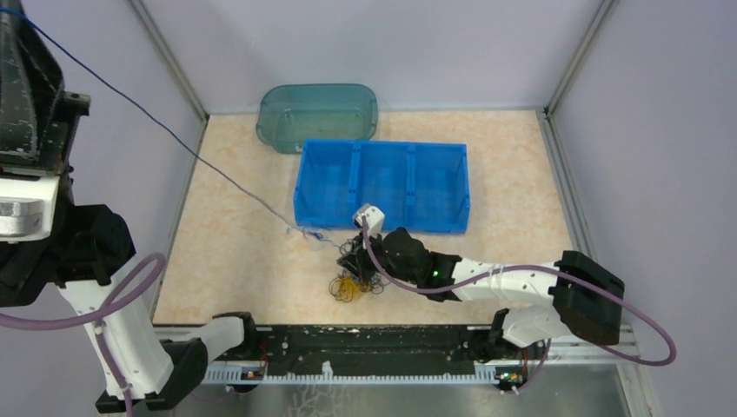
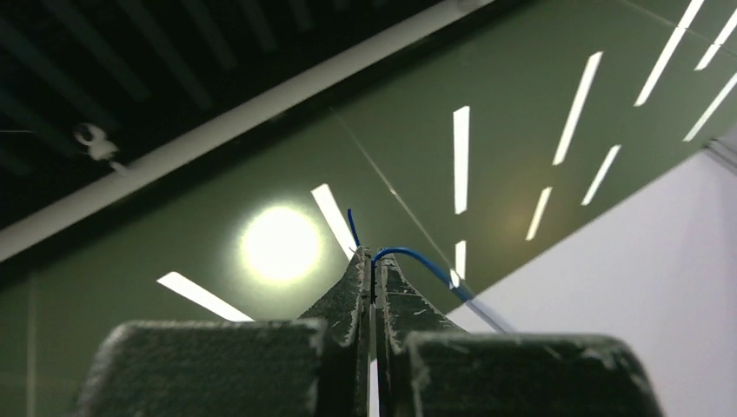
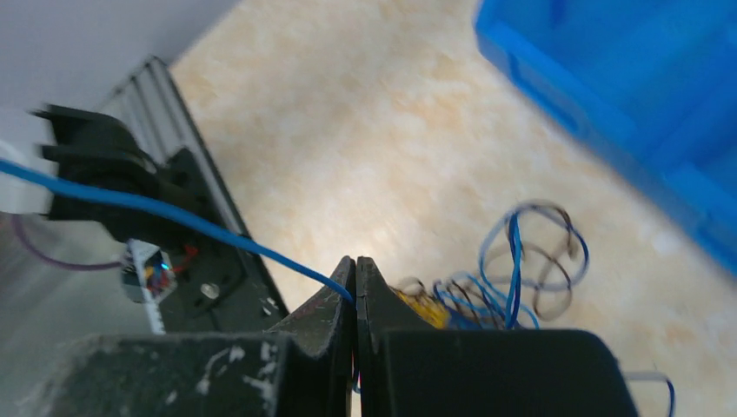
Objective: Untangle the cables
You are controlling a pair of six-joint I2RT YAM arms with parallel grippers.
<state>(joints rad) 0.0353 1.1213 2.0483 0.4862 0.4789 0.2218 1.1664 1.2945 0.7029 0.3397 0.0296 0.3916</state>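
A clump of cables [image 1: 352,280], blue, black and yellow-orange, lies on the table near the front middle. One long blue cable [image 1: 174,139] runs taut from the clump up to the top left. My left gripper [image 2: 374,261] is raised high at the top left edge [image 1: 22,35] and is shut on that blue cable [image 2: 417,258]. My right gripper [image 1: 355,256] sits low at the clump. In the right wrist view it [image 3: 355,265] is shut on the blue cable [image 3: 174,213], with the looped cables [image 3: 513,278] just to its right.
A blue three-compartment bin [image 1: 382,184] stands behind the clump, and also shows in the right wrist view [image 3: 626,104]. A teal see-through tub [image 1: 317,115] lies behind the bin. Grey walls enclose the table on three sides. A black rail [image 1: 348,347] runs along the front edge.
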